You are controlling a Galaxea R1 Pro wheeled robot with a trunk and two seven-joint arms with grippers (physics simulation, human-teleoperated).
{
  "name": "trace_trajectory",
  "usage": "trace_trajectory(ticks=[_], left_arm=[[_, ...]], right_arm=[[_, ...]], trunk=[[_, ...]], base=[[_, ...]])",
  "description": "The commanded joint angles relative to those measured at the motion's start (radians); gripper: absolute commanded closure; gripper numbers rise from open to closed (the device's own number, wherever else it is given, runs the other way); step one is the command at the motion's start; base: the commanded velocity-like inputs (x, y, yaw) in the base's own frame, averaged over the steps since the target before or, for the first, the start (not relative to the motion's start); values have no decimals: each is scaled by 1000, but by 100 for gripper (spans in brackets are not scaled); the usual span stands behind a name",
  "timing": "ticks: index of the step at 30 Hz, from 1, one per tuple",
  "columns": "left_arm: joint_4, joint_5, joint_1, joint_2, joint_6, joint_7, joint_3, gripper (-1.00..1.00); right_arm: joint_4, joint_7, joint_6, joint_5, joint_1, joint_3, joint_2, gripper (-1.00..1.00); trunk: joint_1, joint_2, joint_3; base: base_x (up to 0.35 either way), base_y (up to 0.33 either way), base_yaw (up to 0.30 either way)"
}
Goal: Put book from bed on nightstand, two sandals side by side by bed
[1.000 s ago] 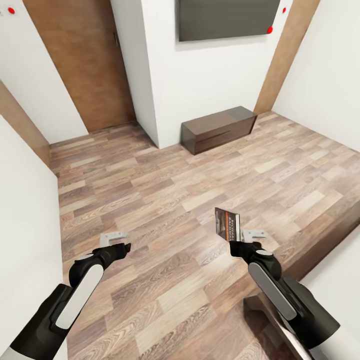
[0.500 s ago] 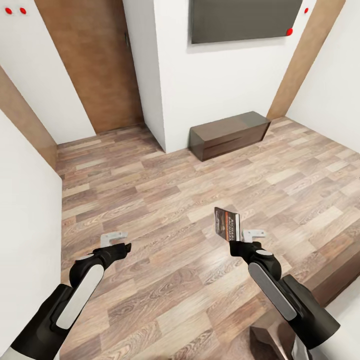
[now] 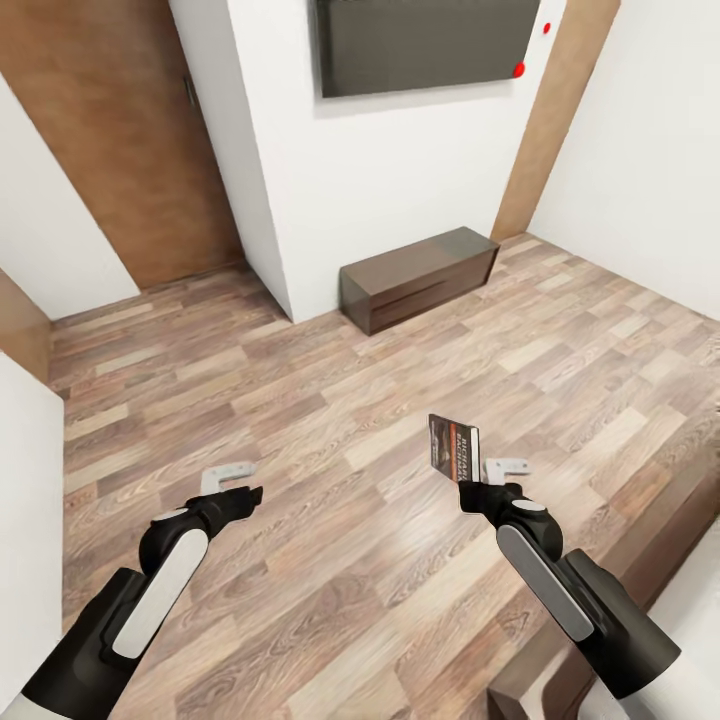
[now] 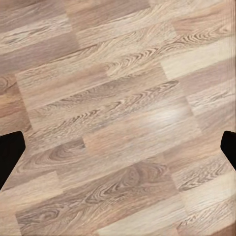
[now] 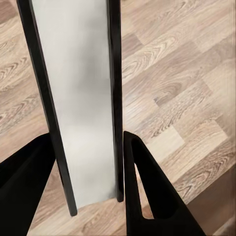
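My main worry was the book point(image 3: 454, 449): I had it pinched only by its lower edge, standing upright above my right gripper point(image 3: 478, 492), so a sharp turn of the base or a jolt in the arm could have let it tip or slide out onto the wood floor point(image 3: 330, 420). Swinging round in a tight room, its raised top could also have clipped a wall or the dark low sideboard point(image 3: 420, 277) against the white wall ahead. My right wrist camera showed the book's pale page edge point(image 5: 78, 103) between its dark covers, with one finger point(image 5: 147, 191) pressed against each side, jaws closed on it near the bottom. My left gripper point(image 3: 236, 490) held nothing, hanging over bare planks, and its finger tips point(image 4: 10, 152) sat far apart at the wrist view's edges, so it was spread wide. A brown door point(image 3: 110, 130) stood off to my left.
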Motion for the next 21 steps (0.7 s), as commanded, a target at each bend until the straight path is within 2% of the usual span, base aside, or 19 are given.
trace_trajectory(ticks=[1,4,8,21], left_arm=[[-2,10,-1,1,1,10,-2,-100],[-2,10,-1,2,1,10,-1,-100],[-2,9,-1,1,2,10,0,-100],[-1,9,-1,3,2,10,1,-100]], right_arm=[[-1,-11,1,-6,-2,3,-1,100],[-2,-11,1,-6,-2,3,-1,100],[-1,-11,1,-7,-2,3,-1,100],[-3,-11,1,-7,-2,3,-1,100]], trunk=[[1,-2,0],[1,-2,3],[1,-2,8],[1,-2,24]], base=[[338,-81,-216],[336,-37,-214],[292,128,-211],[169,286,-210]])
